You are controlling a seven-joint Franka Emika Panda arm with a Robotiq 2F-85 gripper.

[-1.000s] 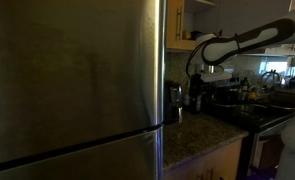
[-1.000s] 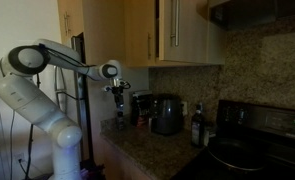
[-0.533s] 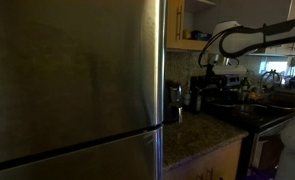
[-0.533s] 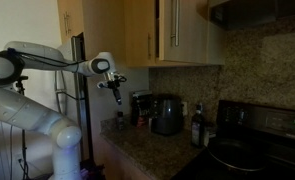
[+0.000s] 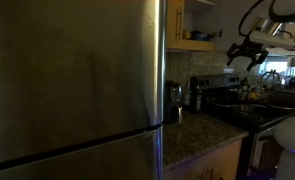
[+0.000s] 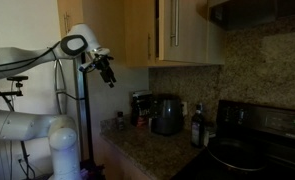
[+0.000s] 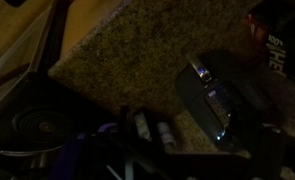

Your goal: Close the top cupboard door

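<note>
- Up goes the gripper (image 6: 108, 74): since the earlier frame the arm has lifted it from counter height to cupboard level.
- By my reading the door (image 6: 135, 30) is not yet shut. It stands above and beyond the fingers, apart from them, and in an exterior view the cupboard (image 5: 195, 22) shows its tan inside.
- Fingers seem parted and hold nothing.
- Well below them lies the counter (image 7: 117, 50).
- Done: the rise. Left: reach the door and push it shut.
</note>
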